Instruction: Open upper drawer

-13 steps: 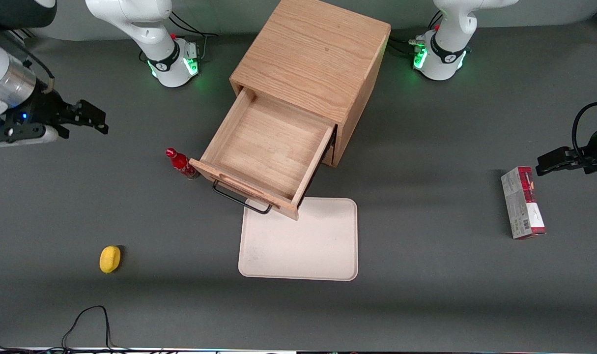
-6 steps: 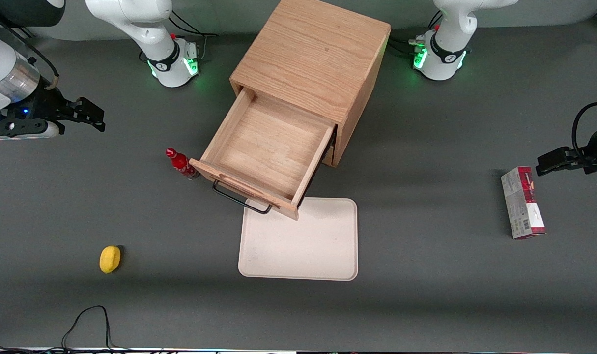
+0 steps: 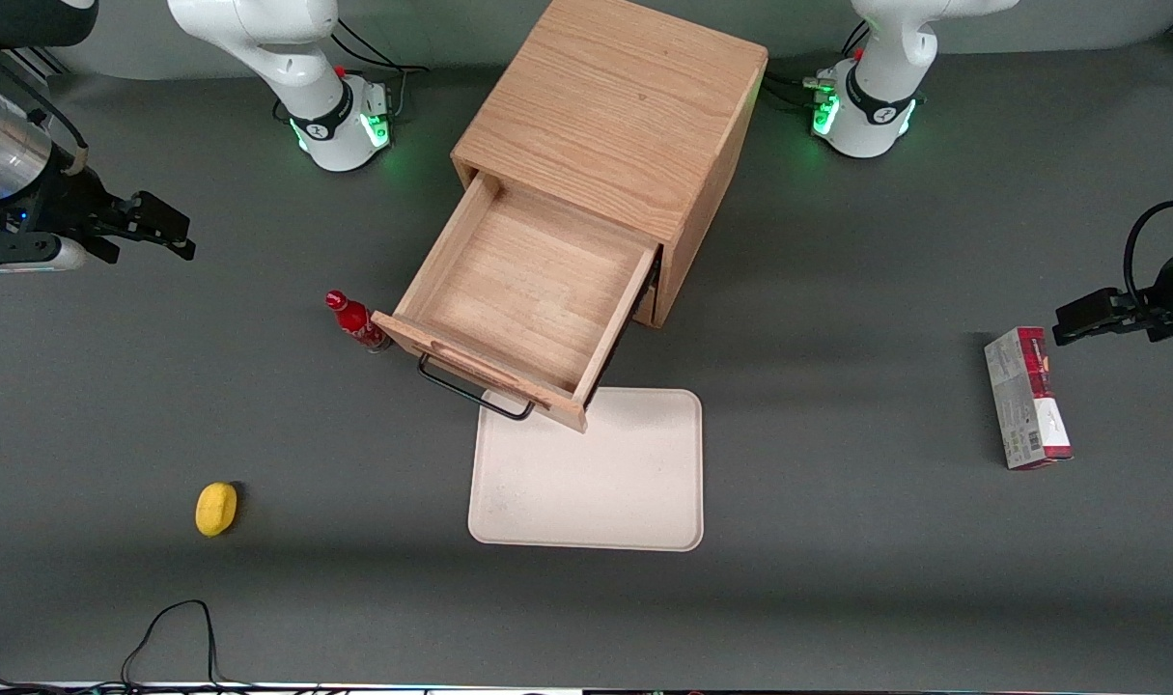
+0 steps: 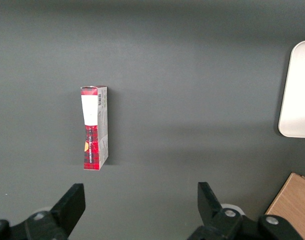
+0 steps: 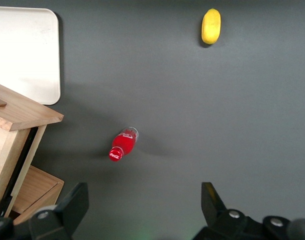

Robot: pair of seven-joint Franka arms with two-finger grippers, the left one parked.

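The upper drawer (image 3: 533,285) of the wooden cabinet (image 3: 615,106) stands pulled far out and is empty inside. Its thin black wire handle (image 3: 470,389) faces the front camera. A corner of the drawer (image 5: 22,112) shows in the right wrist view, with the shut lower drawer (image 5: 35,187) beneath it. My right gripper (image 3: 173,232) is open and empty. It hangs above the bare table well away from the cabinet, toward the working arm's end. In the right wrist view the gripper (image 5: 142,200) holds nothing.
A red bottle (image 3: 354,323) stands beside the open drawer's front corner and shows in the right wrist view (image 5: 121,145). A white tray (image 3: 586,483) lies in front of the drawer. A yellow object (image 3: 216,508) lies nearer the camera. A red box (image 3: 1025,396) lies toward the parked arm's end.
My right gripper has drawn a little farther from the cabinet, toward the working arm's end of the table. The drawer has not moved.
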